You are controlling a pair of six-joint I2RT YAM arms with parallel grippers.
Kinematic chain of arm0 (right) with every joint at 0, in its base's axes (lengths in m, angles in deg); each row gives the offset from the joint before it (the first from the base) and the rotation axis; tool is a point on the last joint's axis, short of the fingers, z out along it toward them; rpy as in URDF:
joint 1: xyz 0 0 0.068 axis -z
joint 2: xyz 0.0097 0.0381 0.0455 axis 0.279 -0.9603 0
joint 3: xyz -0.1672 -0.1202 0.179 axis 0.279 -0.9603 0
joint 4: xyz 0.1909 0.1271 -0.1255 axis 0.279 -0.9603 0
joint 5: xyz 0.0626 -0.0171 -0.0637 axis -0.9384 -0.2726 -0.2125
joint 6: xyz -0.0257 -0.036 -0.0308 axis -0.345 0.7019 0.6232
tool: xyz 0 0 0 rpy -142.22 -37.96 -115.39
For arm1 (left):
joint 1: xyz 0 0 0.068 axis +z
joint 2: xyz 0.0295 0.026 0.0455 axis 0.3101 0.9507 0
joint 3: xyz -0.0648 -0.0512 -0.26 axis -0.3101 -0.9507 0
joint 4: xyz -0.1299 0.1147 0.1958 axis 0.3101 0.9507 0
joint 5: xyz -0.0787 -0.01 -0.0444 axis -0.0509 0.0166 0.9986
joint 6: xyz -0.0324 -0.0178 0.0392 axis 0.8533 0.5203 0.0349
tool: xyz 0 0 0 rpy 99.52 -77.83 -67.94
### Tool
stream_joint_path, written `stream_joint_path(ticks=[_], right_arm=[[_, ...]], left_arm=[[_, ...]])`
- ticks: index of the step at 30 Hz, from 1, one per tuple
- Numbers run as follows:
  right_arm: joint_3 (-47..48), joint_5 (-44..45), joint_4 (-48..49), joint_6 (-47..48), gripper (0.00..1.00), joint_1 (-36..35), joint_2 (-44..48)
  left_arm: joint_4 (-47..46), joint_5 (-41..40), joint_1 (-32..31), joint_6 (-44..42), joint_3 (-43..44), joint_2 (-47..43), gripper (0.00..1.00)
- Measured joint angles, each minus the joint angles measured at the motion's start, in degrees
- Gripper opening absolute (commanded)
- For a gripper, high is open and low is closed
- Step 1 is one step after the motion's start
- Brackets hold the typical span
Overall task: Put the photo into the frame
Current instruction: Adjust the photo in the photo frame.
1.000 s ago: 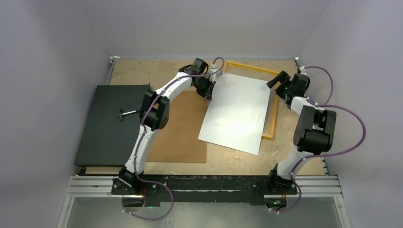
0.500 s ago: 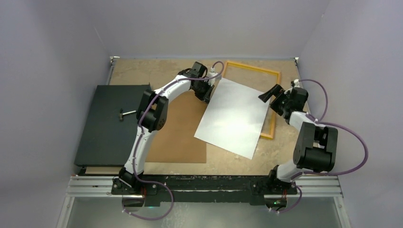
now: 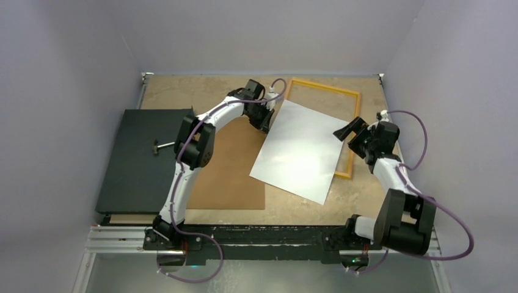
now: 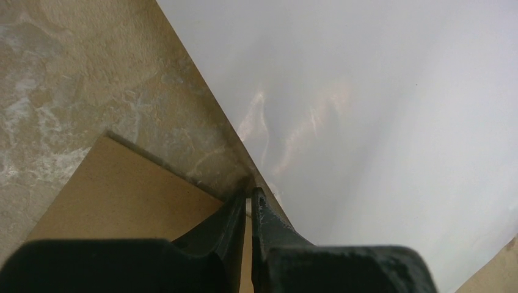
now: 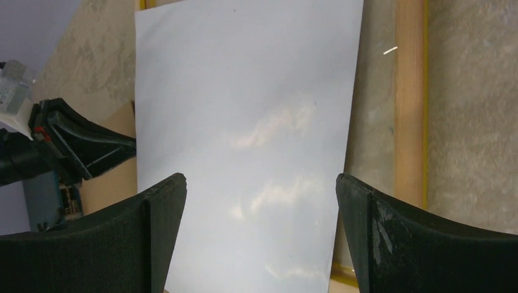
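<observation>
White side up, the photo [image 3: 302,149] lies crooked across the yellow frame [image 3: 324,86]. The left gripper [image 3: 267,125] is nearly closed just beside its left edge; the right gripper [image 3: 349,133] hangs wide open just beside its right edge.

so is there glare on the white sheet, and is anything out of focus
Top external: fairly sharp overall, with a soft bright patch on the large white-backed rectangular paper photo. Left wrist: streaky warm reflections on the photo, and the black left gripper is very close and slightly soft. Right wrist: pale cloud-like sheen mid-photo, with the black right gripper slightly soft at the bottom.
</observation>
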Motion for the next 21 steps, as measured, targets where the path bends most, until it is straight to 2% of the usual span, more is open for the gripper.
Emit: stream_joint_path(ticks=[12,18,21], right_arm=[[-8.5,2.2,-20.1,-0.5,0.92,-1.1,20.3],[-12.5,1.3,-22.0,-2.3,0.91,-3.0,20.5],[-14.2,1.5,-22.1,-4.2,0.91,-6.8,18.8]], left_arm=[[1.4,1.4,2.0,0.4,-0.9,-2.9,0.08],[1.3,1.5,2.0,0.5,-2.7,-3.3,0.07],[1.1,1.6,1.8,0.5,-3.7,-3.3,0.07]])
